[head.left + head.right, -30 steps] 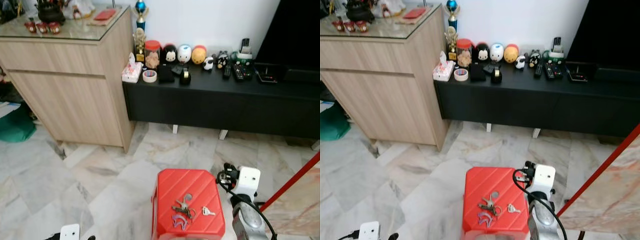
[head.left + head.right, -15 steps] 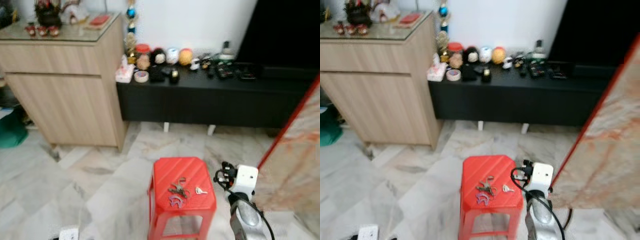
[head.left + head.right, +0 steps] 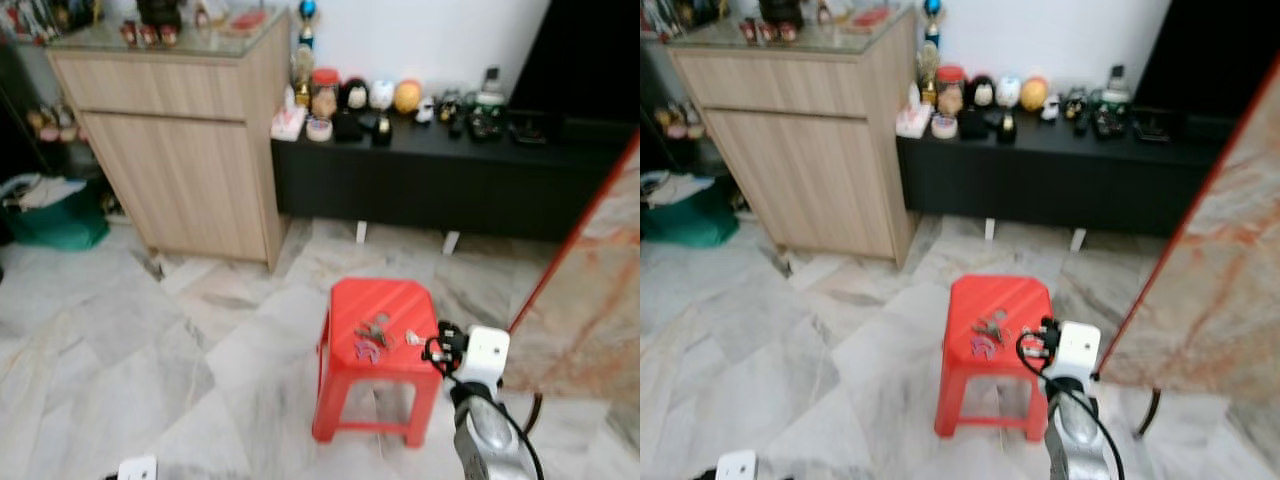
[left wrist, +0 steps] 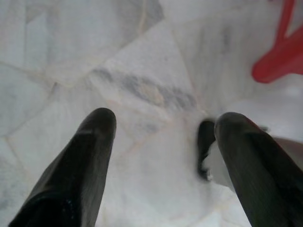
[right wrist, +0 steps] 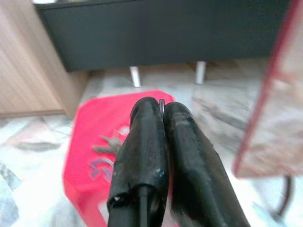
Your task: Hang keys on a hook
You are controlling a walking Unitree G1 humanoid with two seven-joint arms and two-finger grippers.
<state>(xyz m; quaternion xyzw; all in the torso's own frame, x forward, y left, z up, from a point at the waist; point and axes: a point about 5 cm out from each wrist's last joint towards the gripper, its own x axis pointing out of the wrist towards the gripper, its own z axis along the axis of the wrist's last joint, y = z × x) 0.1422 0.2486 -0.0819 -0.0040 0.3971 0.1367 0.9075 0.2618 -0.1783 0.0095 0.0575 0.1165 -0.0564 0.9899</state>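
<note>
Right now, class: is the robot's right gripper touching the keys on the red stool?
Apart. In the right wrist view the right gripper, jaws pressed together, hangs above the red stool, with bare seat showing between it and the keys.

Head cameras look down at the stool point(image 3: 380, 318); wrist views, somewhat blurred, share it.

Open marble floor point(image 3: 150, 350) surrounds the red stool point(image 3: 378, 350); slab point(image 3: 590, 300) crowds its right.

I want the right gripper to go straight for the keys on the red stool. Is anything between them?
Nothing visible is. The keys lie in the open on the red stool, and the right gripper, fingers together, is beside the stool's edge.
</note>
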